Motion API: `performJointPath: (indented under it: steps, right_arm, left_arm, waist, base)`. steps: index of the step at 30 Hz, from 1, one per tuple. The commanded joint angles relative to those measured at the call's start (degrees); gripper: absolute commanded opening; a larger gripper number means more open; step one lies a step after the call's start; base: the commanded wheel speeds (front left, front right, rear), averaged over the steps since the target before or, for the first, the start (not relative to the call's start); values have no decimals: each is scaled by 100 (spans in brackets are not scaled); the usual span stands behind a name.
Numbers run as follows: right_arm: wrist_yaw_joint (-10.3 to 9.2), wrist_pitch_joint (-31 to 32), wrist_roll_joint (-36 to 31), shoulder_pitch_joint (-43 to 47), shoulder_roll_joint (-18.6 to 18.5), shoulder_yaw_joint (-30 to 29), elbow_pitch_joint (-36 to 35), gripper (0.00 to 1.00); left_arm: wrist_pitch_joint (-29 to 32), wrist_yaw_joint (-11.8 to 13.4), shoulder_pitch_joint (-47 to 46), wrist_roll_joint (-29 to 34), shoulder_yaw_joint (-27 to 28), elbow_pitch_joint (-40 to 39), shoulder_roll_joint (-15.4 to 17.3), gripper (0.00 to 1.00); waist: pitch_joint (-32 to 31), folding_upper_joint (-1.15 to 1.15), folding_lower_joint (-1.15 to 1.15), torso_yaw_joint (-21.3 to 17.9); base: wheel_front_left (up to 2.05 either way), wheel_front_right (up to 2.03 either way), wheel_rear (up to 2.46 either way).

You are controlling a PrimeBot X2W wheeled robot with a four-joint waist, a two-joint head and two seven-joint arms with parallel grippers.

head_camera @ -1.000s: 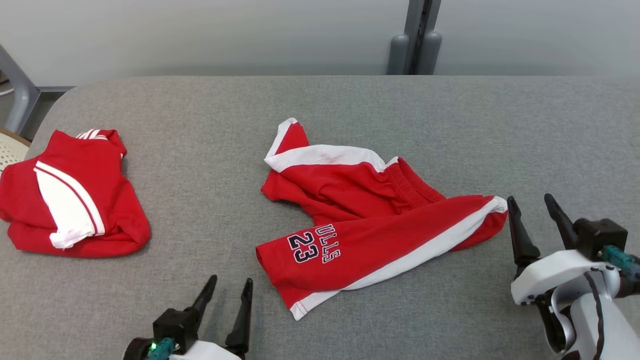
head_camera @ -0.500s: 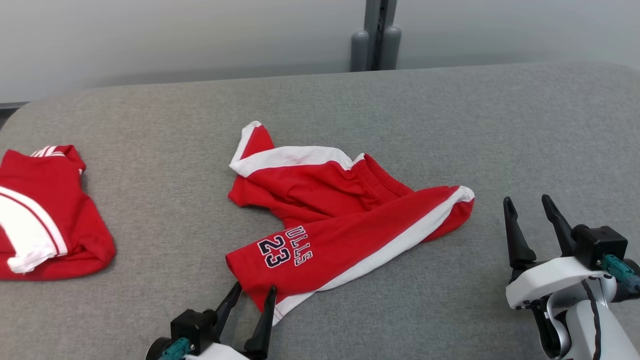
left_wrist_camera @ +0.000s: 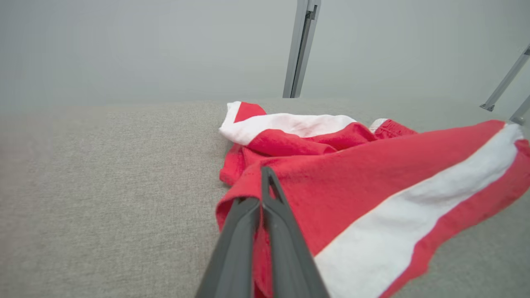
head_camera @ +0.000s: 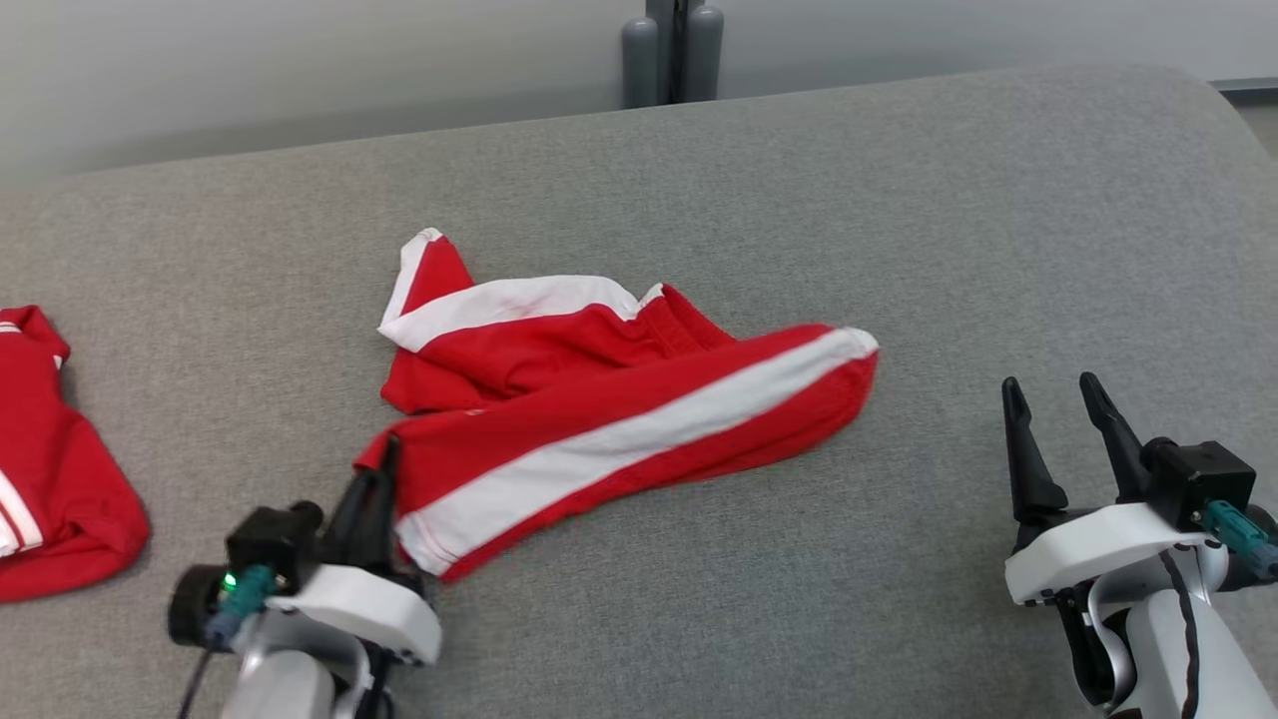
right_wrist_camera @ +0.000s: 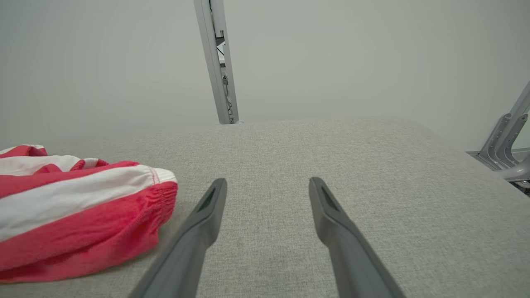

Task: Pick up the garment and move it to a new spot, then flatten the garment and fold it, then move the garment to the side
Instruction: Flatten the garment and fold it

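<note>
Looking down from the head camera, you see a red garment point(head_camera: 529, 359) lying crumpled near the middle of a grey fabric-covered counter point(head_camera: 899, 200). A broad white stripe point(head_camera: 629, 434) runs along its nearer leg, from the near left corner up toward the far right. A second leg with white trim is bunched just behind it.

Your left pincer point(head_camera: 387, 449) sits at the garment's near left corner. Its two dark fingers are pressed together, pinching the red hem. In the left wrist view, the left pincer point(left_wrist_camera: 267, 171) has cloth folded over its tips, and the garment point(left_wrist_camera: 372, 174) lifts off the counter point(left_wrist_camera: 103, 186) from that corner, with the stripe spreading away to the right.

Your right pincer point(head_camera: 1048, 384) is over bare counter on the right, well apart from the garment, with its fingers spread and nothing between them. In the right wrist view, the right pincer point(right_wrist_camera: 268, 181) points across bare grey counter point(right_wrist_camera: 372, 186). The gathered end of the garment point(right_wrist_camera: 74, 207) lies to the left of the fingers, not touching them.

A second red garment point(head_camera: 50, 479) lies at the far left edge of the counter, well apart from the first. A grey post point(head_camera: 674, 50) stands behind the counter against a pale wall point(head_camera: 300, 60).
</note>
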Motion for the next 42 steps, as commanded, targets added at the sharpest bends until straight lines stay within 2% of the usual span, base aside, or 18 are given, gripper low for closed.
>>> performJointPath:
  steps: [1,7,8,9,10,11,12,13,19,22,28,35,42]
  right_arm:
    - [0,-28,45,4,4,11,-44,100]
    - [0,-28,107,75,55,103,-162,100]
    - [0,-28,128,77,63,118,-190,100]
    - [0,-28,146,87,67,133,-213,100]
    - [0,-28,161,102,71,143,-233,100]
    - [0,-28,161,102,71,143,-233,100]
    - [0,-28,158,115,72,165,-269,100]
    - [0,-28,169,129,75,188,-301,100]
    - [0,-28,308,255,78,310,-461,100]
    - [0,-28,369,327,75,346,-565,100]
    - [0,-28,349,557,77,442,-745,100]
    - [0,-28,188,902,71,627,-663,100]
    - [0,-28,165,1178,74,777,-482,100]
  left_arm:
    - [-11,26,-194,133,168,74,126,0]
    - [-11,-92,-713,530,459,444,484,0]
    - [-12,-82,-796,592,483,501,534,7]
    - [-12,-79,-861,635,508,568,568,28]
    - [-11,-69,-916,661,537,612,589,44]
    - [-11,-69,-916,661,537,612,589,44]
    - [-11,-49,-939,698,558,675,610,83]
    - [-11,-36,-923,714,573,766,591,100]
    - [-11,150,-598,621,800,997,389,100]
    - [-12,241,-326,578,924,789,252,100]
    - [-11,266,371,589,1044,144,63,100]
    - [-11,346,1086,592,870,-311,-7,100]
    - [-11,421,1451,396,574,-426,-16,100]
  waist:
    - [11,0,0,-60]
    - [22,0,0,-177]
    - [18,0,0,-188]
    - [12,0,0,-197]
    - [1,0,0,-204]
    - [1,0,0,-204]
    - [-14,0,0,-208]
    - [-43,0,0,-208]
    - [-240,0,0,-164]
    - [-379,0,0,-90]
    - [-664,0,0,89]
    - [-1008,0,0,327]
    - [-1162,0,0,517]
  base:
    - [0,0,0]
    - [0,0,0]
    - [0,0,0]
    - [0,0,0]
    - [0,0,0]
    - [0,0,0]
    - [0,0,0]
    - [0,0,0]
    - [0,0,0]
    - [0,0,0]
    - [0,0,0]
    - [0,0,0]
    - [0,0,0]
